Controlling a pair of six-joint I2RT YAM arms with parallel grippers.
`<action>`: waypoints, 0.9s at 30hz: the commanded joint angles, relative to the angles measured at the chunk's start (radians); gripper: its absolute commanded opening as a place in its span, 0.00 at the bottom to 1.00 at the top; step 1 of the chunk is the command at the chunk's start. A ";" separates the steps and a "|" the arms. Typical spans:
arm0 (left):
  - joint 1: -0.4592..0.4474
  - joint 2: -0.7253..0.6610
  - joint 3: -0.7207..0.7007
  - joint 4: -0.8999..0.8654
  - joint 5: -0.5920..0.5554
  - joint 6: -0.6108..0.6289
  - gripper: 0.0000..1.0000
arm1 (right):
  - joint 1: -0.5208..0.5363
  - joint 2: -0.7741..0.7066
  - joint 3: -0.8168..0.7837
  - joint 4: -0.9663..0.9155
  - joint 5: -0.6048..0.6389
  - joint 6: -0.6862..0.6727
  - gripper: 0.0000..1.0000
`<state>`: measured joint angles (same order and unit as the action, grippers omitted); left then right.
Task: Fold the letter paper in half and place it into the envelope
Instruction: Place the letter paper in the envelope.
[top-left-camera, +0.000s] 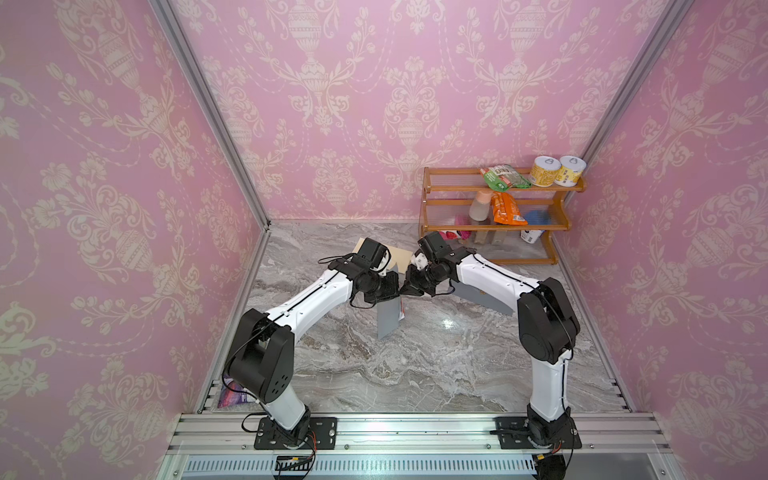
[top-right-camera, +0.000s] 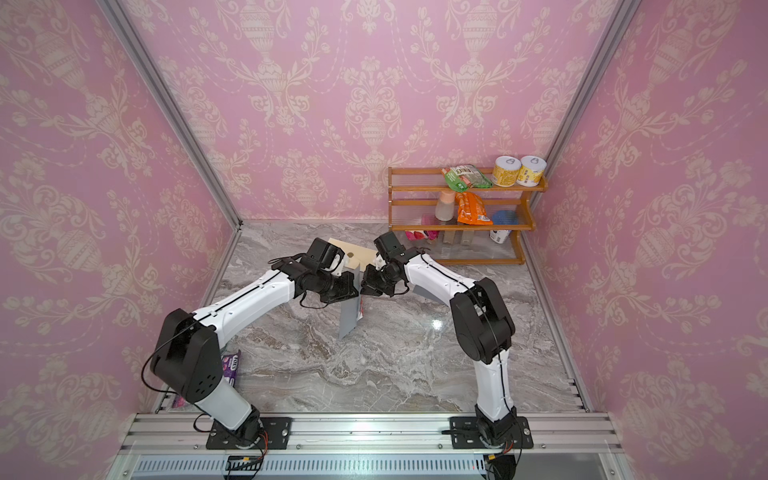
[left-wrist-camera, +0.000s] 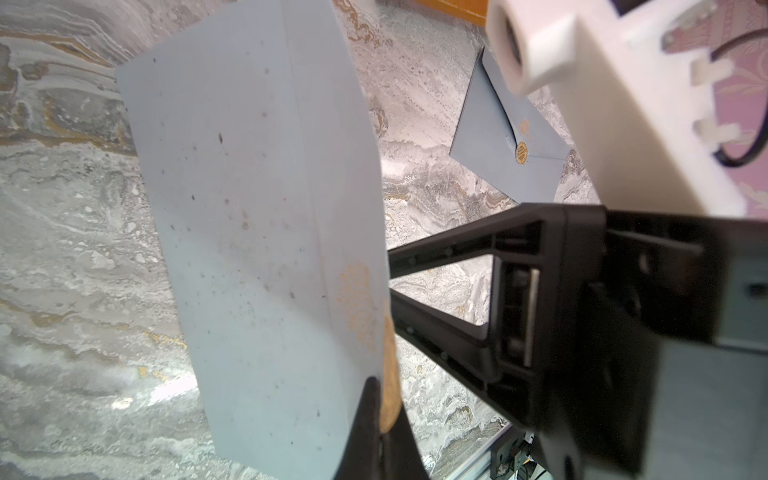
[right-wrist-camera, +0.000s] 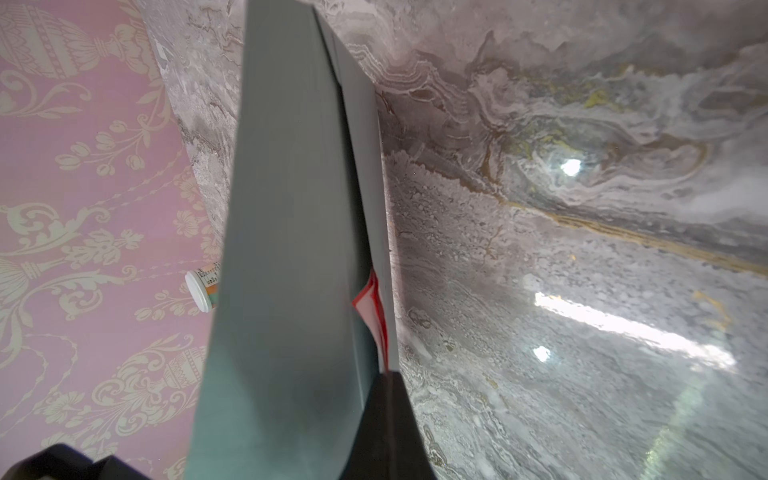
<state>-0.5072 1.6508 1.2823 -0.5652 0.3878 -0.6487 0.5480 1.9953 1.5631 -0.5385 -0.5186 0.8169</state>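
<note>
- The left gripper (left-wrist-camera: 380, 419) is seen pressed together on the rim of a grey-blue envelope (left-wrist-camera: 257, 228), right by its gold seal.
- The right gripper (right-wrist-camera: 388, 415) is likewise closed, and the same envelope is pinched from the other side at its flap edge. The two sets of jaws meet almost tip to tip over the middle of the table (top-left-camera: 415, 374).
- The envelope is held clear of the table and is shown hanging toward 6 o'clock from the grippers in both top views.
- The letter paper (right-wrist-camera: 374, 307) is judged to be the red-bordered white sheet peeping from the envelope's opening. Most of it is hidden inside, so its fold cannot be checked.
- Insertion is judged nearly done. What is left is for the exposed corner to be pushed in and the envelope to be laid down.
- A second envelope (left-wrist-camera: 490, 141) lies at 3 o'clock of the grippers, partly under the right arm. A tan sheet (top-left-camera: 401, 259) lies at 12 o'clock, and a shelf (top-left-camera: 465, 190) stands at 2 o'clock.
</note>
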 joint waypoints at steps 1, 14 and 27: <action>-0.001 -0.031 0.031 -0.004 0.017 -0.008 0.00 | 0.024 0.005 -0.027 0.020 -0.024 0.028 0.00; 0.001 -0.022 0.038 0.007 0.011 -0.011 0.00 | 0.064 0.001 -0.087 0.081 -0.072 0.090 0.00; 0.018 -0.086 -0.070 -0.001 0.026 0.028 0.00 | 0.007 -0.093 -0.019 -0.095 -0.044 -0.032 0.39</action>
<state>-0.4999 1.6112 1.2461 -0.5632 0.3958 -0.6472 0.5575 1.9564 1.5093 -0.5491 -0.5461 0.8375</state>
